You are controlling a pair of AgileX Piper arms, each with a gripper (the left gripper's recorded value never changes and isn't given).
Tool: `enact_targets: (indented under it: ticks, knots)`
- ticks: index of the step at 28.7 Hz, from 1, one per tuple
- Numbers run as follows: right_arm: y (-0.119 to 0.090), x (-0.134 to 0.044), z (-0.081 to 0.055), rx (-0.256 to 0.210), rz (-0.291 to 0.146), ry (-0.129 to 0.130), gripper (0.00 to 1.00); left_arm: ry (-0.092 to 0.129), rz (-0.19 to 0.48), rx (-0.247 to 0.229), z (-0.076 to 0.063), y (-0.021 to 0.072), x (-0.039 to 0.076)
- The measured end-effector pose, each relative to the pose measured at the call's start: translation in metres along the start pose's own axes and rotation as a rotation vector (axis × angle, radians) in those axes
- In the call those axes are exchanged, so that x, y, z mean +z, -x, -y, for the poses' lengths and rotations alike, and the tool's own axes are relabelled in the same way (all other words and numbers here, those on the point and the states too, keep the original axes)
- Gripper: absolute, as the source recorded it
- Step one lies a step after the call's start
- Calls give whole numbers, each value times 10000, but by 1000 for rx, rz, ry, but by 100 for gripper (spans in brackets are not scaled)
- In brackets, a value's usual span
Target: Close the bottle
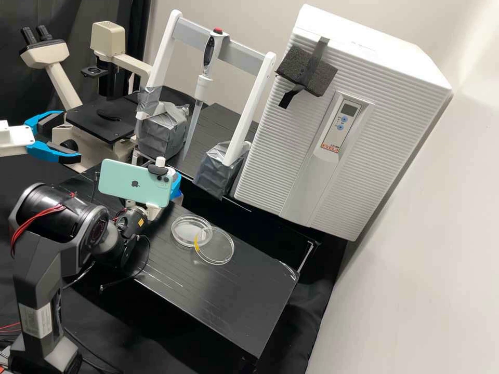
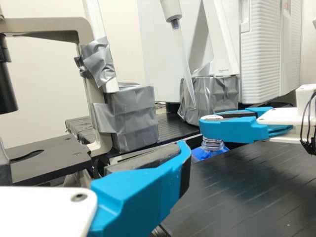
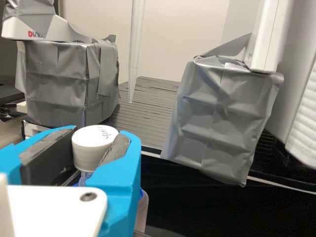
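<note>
White cap (image 3: pixel 94 140), bright blue fingers (image 3: pixel 118 182), black ribbed worktop (image 1: pixel 234 296), grey tape-wrapped blocks (image 3: pixel 217 123), mint-green phone (image 1: pixel 132 182), white ribbed cabinet (image 1: pixel 301 156).

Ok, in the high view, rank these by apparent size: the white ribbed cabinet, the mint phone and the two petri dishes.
1. White ribbed cabinet, by far the largest.
2. Mint phone.
3. Petri dish by the phone and neighbouring petri dish: they look about alike, so not ranked against each other.

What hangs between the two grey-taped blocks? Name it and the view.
A pipette tip hangs between one taped block and the other taped block, above the ribbed black surface. The right wrist view shows it.
</note>
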Motion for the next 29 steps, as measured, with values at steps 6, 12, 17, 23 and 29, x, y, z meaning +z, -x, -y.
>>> enact_targets:
  ticks: [6, 12, 17, 23, 29]
  knots:
    - [54, 9, 13, -7, 6, 0, 0, 0, 0, 0, 0, 0, 0]
    - [140, 46, 61, -27, 23, -3, 0, 0, 1, 0, 0, -1, 2]
    - [185, 25, 38, -20, 17, -5, 0, 0, 1, 0, 0, -1, 2]
    - [190, 26, 33, -18, 18, -5, 0, 4, -2, -7, 19, 16, 3]
    - [190, 26, 33, -19, 17, -4, 0, 9, -5, -20, 52, 45, 8]
